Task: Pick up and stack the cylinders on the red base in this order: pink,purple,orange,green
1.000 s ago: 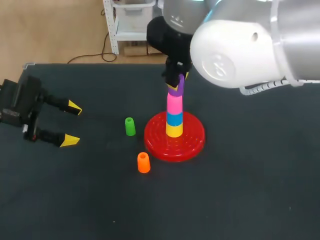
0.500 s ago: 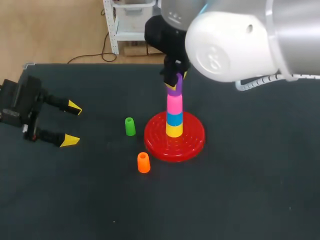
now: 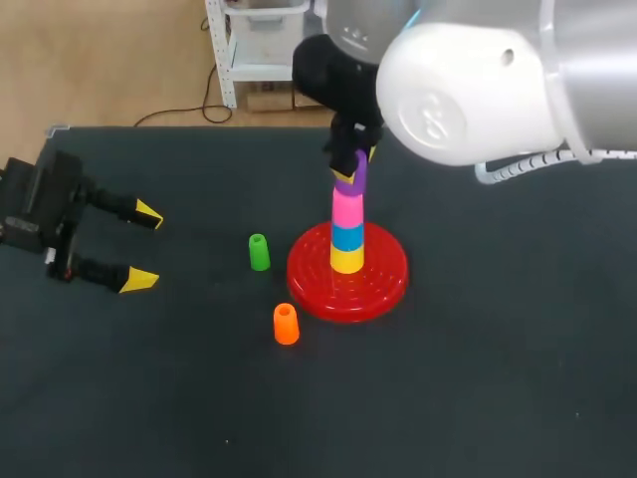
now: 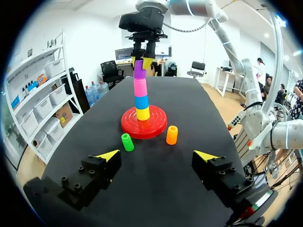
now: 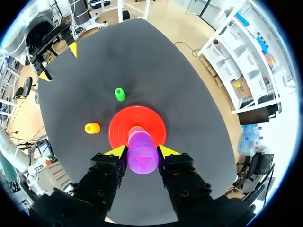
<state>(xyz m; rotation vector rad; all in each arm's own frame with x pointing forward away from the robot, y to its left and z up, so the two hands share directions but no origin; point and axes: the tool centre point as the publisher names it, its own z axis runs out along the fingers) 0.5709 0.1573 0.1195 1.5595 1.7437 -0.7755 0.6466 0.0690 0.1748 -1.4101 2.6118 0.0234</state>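
Purple cylinder point(image 3: 350, 179) upright, clamped by right end effector point(image 5: 142, 152)

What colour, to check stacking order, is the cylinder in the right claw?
Purple cylinder, clearest in right wrist view.

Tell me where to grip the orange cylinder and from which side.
Grip the orange cylinder across its curved sides, coming down from above. It stands upright, apart from the red base and the green cylinder, so there should be room on either side.
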